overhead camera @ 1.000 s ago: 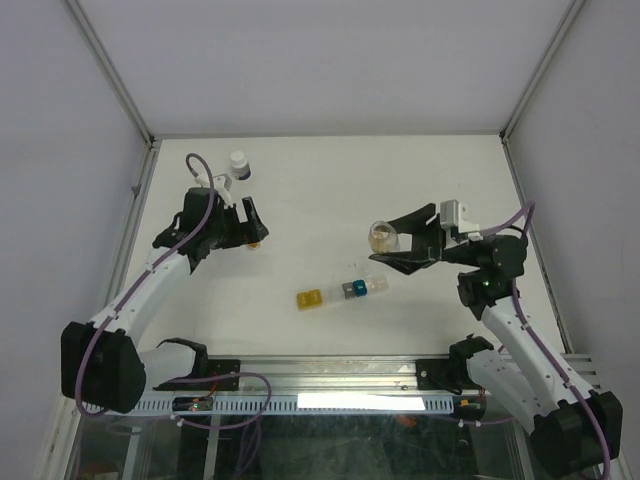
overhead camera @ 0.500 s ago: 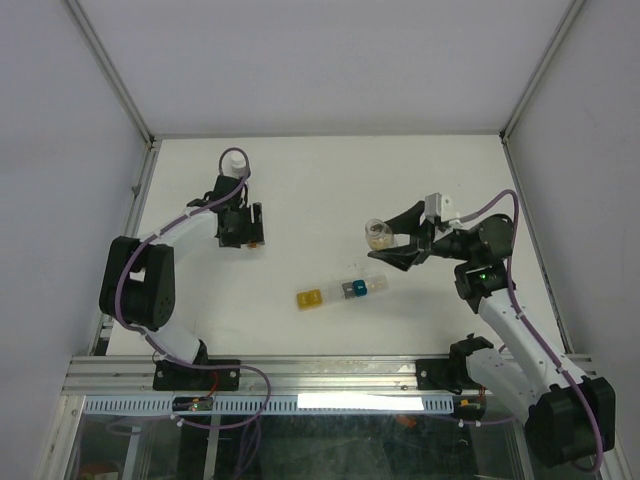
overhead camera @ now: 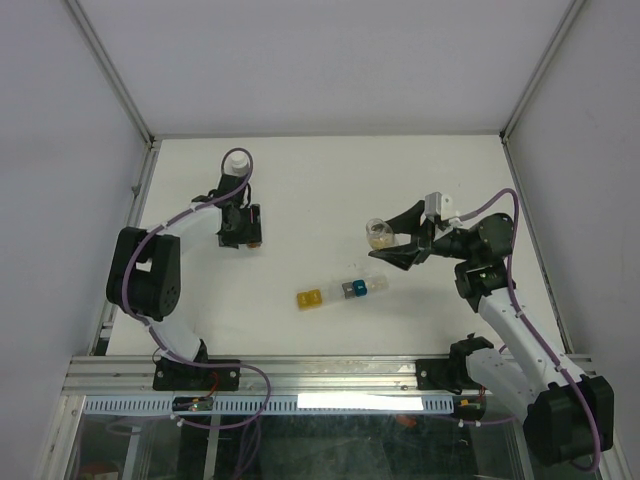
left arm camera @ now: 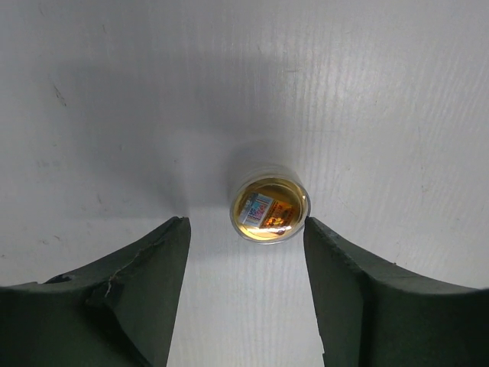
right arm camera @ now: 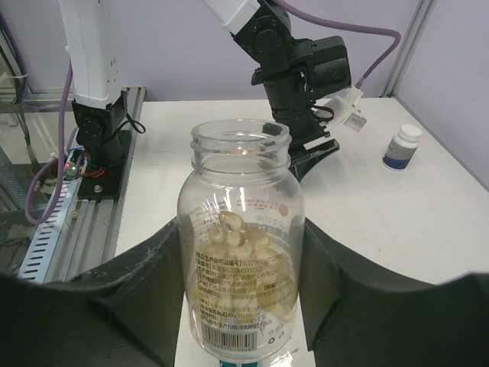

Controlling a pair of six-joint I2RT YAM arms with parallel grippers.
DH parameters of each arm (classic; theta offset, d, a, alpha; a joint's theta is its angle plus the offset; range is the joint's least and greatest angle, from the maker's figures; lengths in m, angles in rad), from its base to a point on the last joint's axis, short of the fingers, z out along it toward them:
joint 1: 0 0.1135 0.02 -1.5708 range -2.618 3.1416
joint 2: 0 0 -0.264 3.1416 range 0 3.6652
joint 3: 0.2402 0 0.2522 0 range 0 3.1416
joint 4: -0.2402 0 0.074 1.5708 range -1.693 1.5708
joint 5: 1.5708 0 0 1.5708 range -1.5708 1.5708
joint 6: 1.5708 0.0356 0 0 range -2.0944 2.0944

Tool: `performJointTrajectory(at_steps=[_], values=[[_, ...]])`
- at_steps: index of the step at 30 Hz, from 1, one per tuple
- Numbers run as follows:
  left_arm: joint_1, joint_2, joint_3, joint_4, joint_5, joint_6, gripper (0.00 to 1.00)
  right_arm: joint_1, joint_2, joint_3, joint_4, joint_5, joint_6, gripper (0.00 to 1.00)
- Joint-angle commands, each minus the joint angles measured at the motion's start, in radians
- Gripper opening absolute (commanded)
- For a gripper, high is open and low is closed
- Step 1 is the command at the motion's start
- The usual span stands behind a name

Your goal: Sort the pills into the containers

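Left pincer (left arm camera: 244, 226) narrower; pillbox strip (overhead camera: 343, 291) crosswise, left-right.

On the white table (overhead camera: 320, 190), a short strip of translucent plastic pillbox cubes (overhead camera: 345, 292) lies near the centre, running from 8 o'clock to 2 o'clock, with its yellow cube (overhead camera: 308, 298) at the 8 o'clock end. At 10 o'clock from the strip, a small round clear jar (left arm camera: 269, 208) stands between the fingers of the left gripper (left arm camera: 246, 225). Just beyond, at 12 o'clock, stands a white-capped dark bottle (overhead camera: 237, 162). At 1 o'clock from the strip, the right gripper (overhead camera: 392, 240) holds a clear open-mouthed plastic bottle (right arm camera: 241, 176), with pale capsules (right arm camera: 233, 229) inside.
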Motion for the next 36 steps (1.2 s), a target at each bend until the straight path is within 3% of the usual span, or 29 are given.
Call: performJointTrajectory(at_steps=[1, 14, 30, 36], values=[[-0.015, 0.013, 0.056, 0.012, -0.045, 0.017, 0.6, -0.009, 0.002, 0.002, 0.032, -0.009, -0.003, 0.0], [-0.099, 0.093, 0.119, -0.027, -0.173, 0.003, 0.56, -0.011, 0.006, -0.005, 0.039, -0.013, -0.002, 0.0], [-0.107, 0.119, 0.154, -0.03, -0.191, 0.015, 0.54, -0.013, 0.01, -0.01, 0.049, -0.017, 0.004, 0.0], [-0.108, 0.119, 0.152, -0.029, -0.173, 0.014, 0.48, -0.014, 0.009, -0.01, 0.05, -0.017, 0.006, 0.0]])
